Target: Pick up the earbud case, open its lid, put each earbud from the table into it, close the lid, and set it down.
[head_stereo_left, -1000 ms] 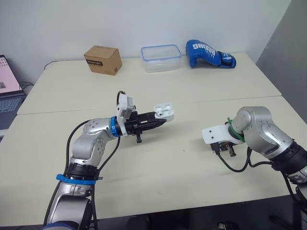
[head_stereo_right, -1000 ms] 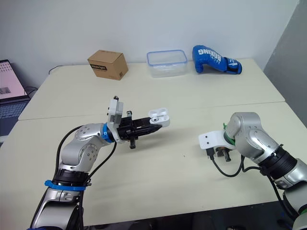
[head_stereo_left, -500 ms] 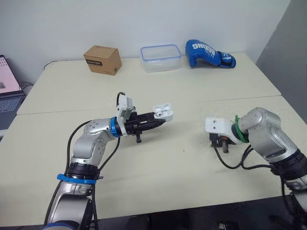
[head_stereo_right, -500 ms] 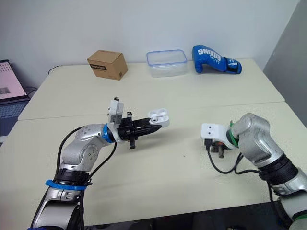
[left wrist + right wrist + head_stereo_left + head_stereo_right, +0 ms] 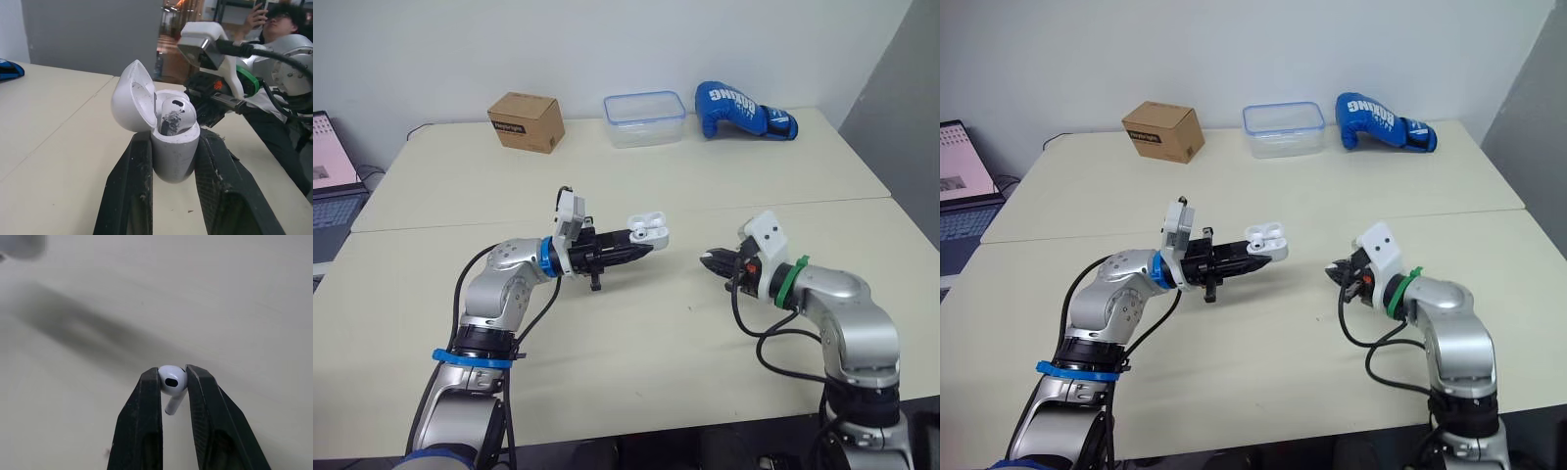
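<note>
Right of the frame's centre, the right jaws are pinching a white earbud (image 5: pixel 171 379) over the desk (image 5: pixel 636 372). At centre, the left jaws are clamping the earbud case (image 5: pixel 173 152), its lid standing open and a second earbud (image 5: pixel 173 115) sitting inside. Along the top edge, a cardboard box (image 5: pixel 524 120), clear container (image 5: pixel 644 117) and blue boxing glove (image 5: pixel 742 110) are resting.

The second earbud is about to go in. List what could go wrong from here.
1. The right gripper pinches the loose earbud only by its round head, stem free: it could twist or slip out on the way.
2. The case hangs in the air in the left gripper, lid open, with a seated earbud inside: an off-centre push could tilt the case or jam against that one.
</note>
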`<state>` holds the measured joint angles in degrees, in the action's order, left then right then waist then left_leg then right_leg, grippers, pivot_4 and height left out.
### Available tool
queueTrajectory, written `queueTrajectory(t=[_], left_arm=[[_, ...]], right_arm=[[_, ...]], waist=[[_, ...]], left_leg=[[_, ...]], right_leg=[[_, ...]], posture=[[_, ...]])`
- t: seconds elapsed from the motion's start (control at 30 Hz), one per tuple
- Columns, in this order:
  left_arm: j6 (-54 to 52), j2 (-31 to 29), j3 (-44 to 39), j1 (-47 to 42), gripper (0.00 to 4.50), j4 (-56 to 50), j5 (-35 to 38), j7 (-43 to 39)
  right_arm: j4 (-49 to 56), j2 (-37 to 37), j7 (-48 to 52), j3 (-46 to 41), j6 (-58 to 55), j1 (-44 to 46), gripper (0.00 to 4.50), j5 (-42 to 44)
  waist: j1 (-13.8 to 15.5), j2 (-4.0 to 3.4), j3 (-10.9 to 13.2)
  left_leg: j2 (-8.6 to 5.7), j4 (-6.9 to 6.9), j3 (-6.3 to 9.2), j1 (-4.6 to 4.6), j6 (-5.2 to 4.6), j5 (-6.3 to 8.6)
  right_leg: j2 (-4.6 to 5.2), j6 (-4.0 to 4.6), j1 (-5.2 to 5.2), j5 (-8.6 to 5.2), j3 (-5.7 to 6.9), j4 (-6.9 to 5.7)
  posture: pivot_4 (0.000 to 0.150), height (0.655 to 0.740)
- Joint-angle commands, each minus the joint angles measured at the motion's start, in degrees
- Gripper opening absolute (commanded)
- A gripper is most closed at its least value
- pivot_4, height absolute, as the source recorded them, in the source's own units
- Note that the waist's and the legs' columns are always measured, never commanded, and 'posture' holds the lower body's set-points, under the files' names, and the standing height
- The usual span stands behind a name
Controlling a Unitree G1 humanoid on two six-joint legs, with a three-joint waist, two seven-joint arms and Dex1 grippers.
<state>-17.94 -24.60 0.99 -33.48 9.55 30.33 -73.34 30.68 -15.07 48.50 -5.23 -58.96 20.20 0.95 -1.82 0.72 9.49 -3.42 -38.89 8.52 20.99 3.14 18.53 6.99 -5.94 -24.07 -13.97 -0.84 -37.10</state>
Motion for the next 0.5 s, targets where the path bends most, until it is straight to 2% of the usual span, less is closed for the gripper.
queueTrajectory(t=[0.03,0.27,0.5], left_arm=[[-0.4,-0.3,-0.2,-0.9,0.84,-2.1,1.2,-1.0],[-0.4,-0.6,-0.3,-0.9,0.84,-1.3,1.0,-2.7],[2.1,-0.1,0.1,-2.6,0.84,3.6,-0.8,-4.6]], right_arm=[[4.5,1.2,-3.6,-2.1,3.0,-1.0,0.37,3.9],[6.7,4.4,-12.9,-2.4,9.0,0.2,0.37,7.0],[10.2,3.2,-18.0,0.7,12.4,3.4,0.37,8.5]], waist=[[0.0,0.00,0.0],[0.0,-0.01,0.0],[-0.1,-0.01,0.0]], left_leg=[[-0.01,0.00,-0.01,0.00,0.00,0.00],[0.00,0.00,-0.01,-0.04,0.00,0.00],[0.00,0.00,-0.01,-0.04,0.00,0.00]], right_leg=[[0.00,0.00,0.00,0.00,-0.01,0.00],[-0.01,0.00,0.01,0.00,-0.02,-0.03],[-0.02,0.00,0.01,0.00,-0.01,-0.02]], posture=[[0.150,0.7307],[0.150,0.7307],[0.150,0.7307]])
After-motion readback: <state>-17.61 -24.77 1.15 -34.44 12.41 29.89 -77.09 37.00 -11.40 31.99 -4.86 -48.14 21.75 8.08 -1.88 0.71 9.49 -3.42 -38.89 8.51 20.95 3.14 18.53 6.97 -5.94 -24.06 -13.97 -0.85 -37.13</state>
